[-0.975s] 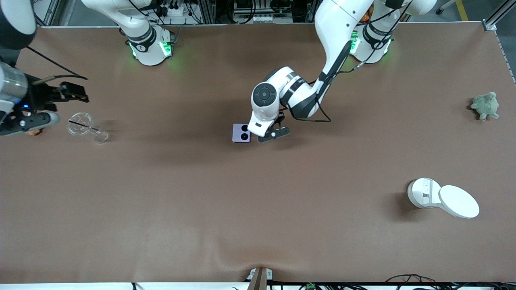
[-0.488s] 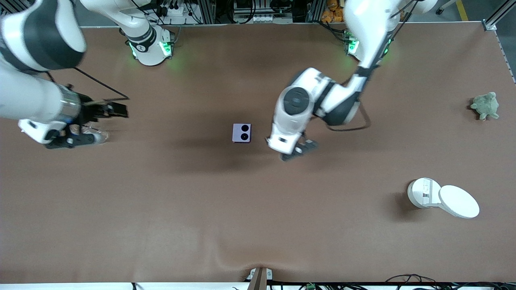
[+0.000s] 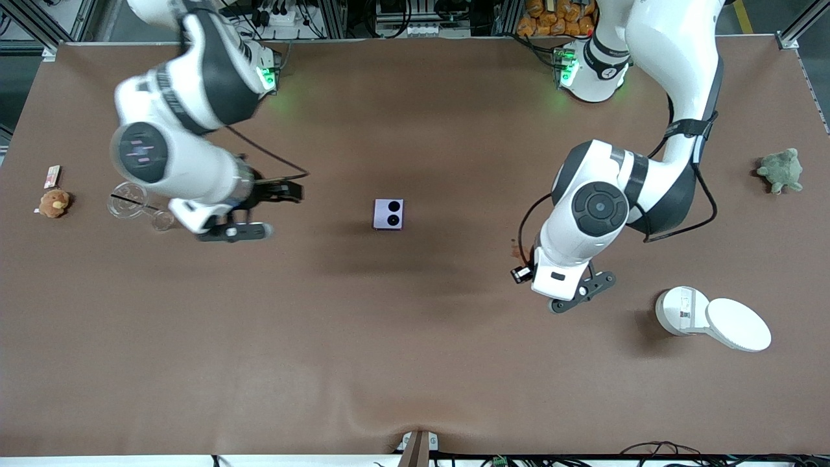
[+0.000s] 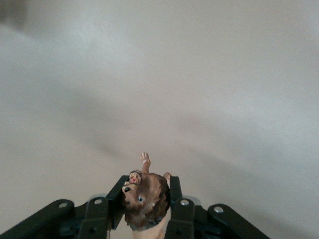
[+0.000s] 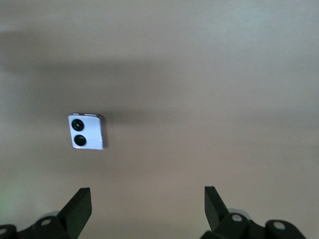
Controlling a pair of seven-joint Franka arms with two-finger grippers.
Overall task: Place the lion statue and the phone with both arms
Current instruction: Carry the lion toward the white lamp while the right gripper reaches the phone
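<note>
The phone (image 3: pixel 388 214), a pale lavender square with two black circles, lies flat in the middle of the table; it also shows in the right wrist view (image 5: pixel 87 132). My left gripper (image 3: pixel 580 290) is shut on the lion statue (image 4: pixel 145 196), whose brown-maned head shows between the fingers (image 4: pixel 177 199). It hangs over bare table between the phone and the white round device. The lion is mostly hidden under the hand in the front view. My right gripper (image 3: pixel 232 231) is open and empty (image 5: pixel 147 196) over bare table, between the phone and the clear glass piece.
A clear glass piece (image 3: pixel 133 202), a round tan plush toy (image 3: pixel 54 202) and a small card (image 3: pixel 52 175) lie at the right arm's end. A green plush turtle (image 3: pixel 781 170) and a white round device with an open lid (image 3: pixel 710 318) lie at the left arm's end.
My left arm swung away from the phone toward the white device. My right arm swung from the plush toy at its end toward the middle. The phone stayed put.
</note>
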